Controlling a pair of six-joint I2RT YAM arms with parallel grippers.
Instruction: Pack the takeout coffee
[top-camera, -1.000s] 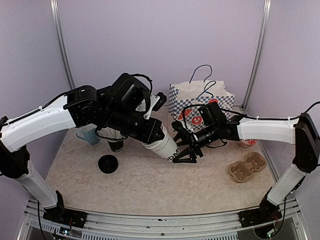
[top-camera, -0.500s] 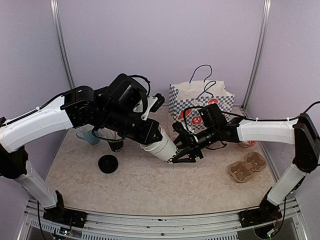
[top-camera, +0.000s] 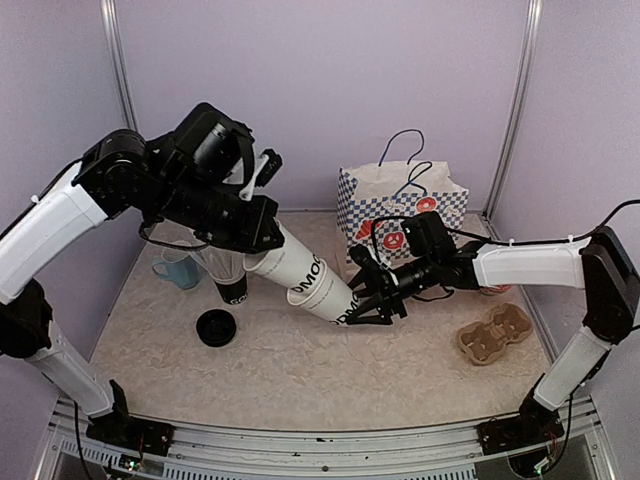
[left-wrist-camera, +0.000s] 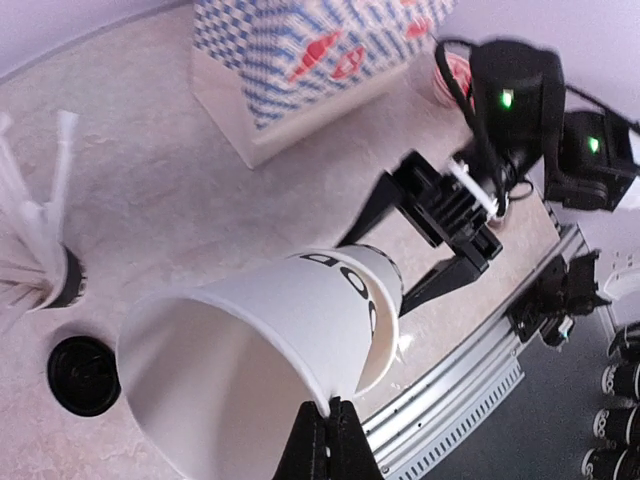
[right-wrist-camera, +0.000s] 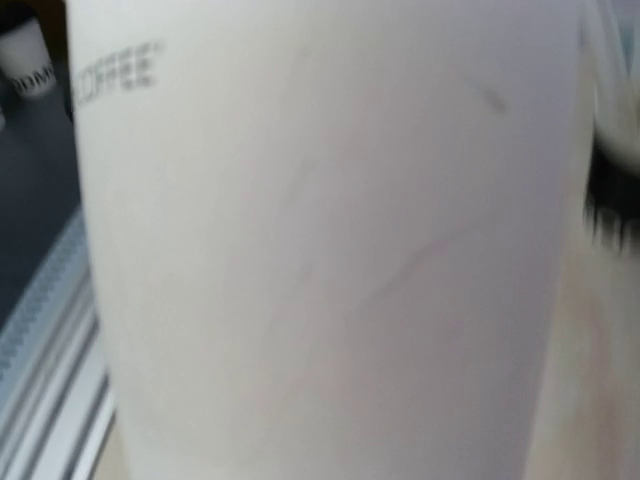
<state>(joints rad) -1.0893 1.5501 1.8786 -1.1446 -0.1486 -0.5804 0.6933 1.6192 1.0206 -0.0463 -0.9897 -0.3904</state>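
Observation:
Two white paper cups with black lettering are held tilted above the table, one partly nested inside the other. My left gripper (left-wrist-camera: 328, 415) is shut on the rim of the upper cup (top-camera: 285, 265), whose open mouth faces the left wrist camera. My right gripper (top-camera: 356, 293) is closed around the base of the lower cup (top-camera: 335, 300), one finger on each side. That cup's wall (right-wrist-camera: 320, 250) fills the right wrist view and hides the fingers there. A black lid (top-camera: 215, 327) lies flat on the table to the left.
A blue-checked paper bag (top-camera: 400, 205) with handles stands at the back. A black cup of white straws (top-camera: 230, 288) and a light-blue mug (top-camera: 178, 270) stand at the left. A brown cardboard cup carrier (top-camera: 493, 335) lies at the right.
My left arm has risen and drawn back to the left, sliding its cup partway out of the other. The right gripper has closed on the lower cup's base and stayed in place.

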